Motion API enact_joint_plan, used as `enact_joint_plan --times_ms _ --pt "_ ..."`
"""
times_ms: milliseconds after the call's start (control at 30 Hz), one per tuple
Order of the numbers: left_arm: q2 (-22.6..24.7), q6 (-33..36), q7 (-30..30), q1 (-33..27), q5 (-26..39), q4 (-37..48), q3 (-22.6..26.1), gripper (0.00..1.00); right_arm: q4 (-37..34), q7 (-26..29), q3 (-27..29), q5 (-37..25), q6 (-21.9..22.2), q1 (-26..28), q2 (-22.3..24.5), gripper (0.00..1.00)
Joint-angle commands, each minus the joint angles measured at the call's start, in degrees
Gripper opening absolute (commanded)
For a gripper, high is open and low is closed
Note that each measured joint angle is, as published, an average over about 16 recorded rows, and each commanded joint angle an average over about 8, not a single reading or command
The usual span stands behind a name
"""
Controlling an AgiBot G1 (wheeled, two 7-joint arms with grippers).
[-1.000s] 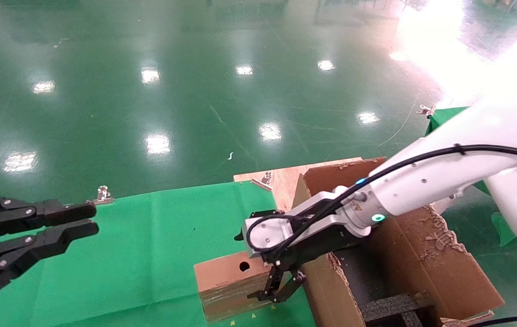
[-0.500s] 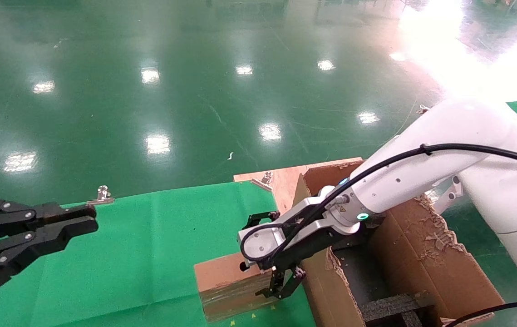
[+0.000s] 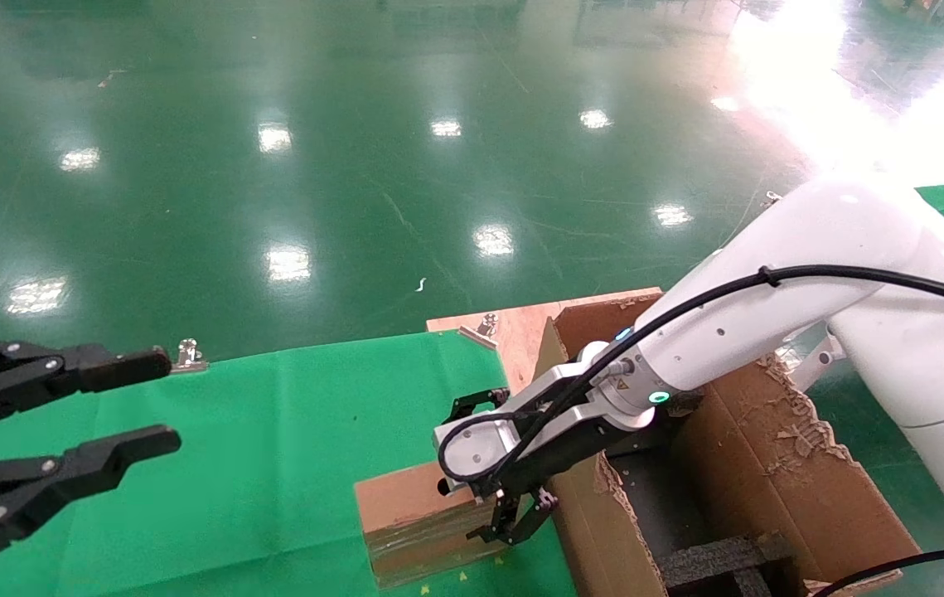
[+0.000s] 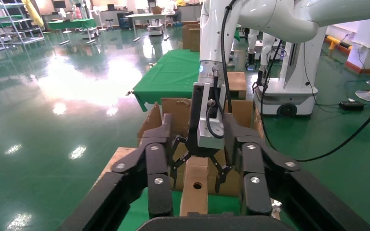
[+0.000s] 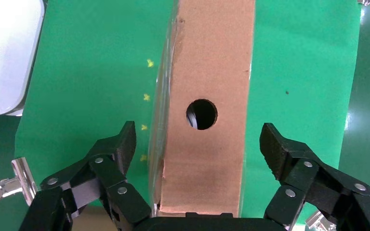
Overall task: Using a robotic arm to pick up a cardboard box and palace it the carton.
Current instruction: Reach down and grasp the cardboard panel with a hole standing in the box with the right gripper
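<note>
The small flat brown cardboard box [image 3: 413, 522] with a round hole in its upper side stands on edge on the green-clothed worktop [image 3: 273, 464], just beside the large torn brown corrugated carton [image 3: 770, 473] with black foam inside. The white arm's black right gripper [image 5: 198, 144] straddles the box, fingers spread either side and not yet touching it. Closing off-centre could tip the narrow box or slide it on the cloth; its taped glossy face may slip in a light grip. The ragged carton wall, close alongside, could snag a finger. The black left gripper [image 3: 119, 402] waits open, well apart.
</note>
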Motion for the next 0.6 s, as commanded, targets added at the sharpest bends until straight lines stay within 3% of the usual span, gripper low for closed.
enact_joint_plan --times_ms 33,600 --pt "0.00 0.00 0.00 0.00 0.00 0.00 0.00 1.00 0.01 0.00 0.03 0.03 0.01 0.00 0.03 0.00" --pt "0.00 0.00 0.00 0.00 0.00 0.00 0.00 1.00 0.10 0.00 0.26 0.24 -0.02 -0.14 0.15 0.00"
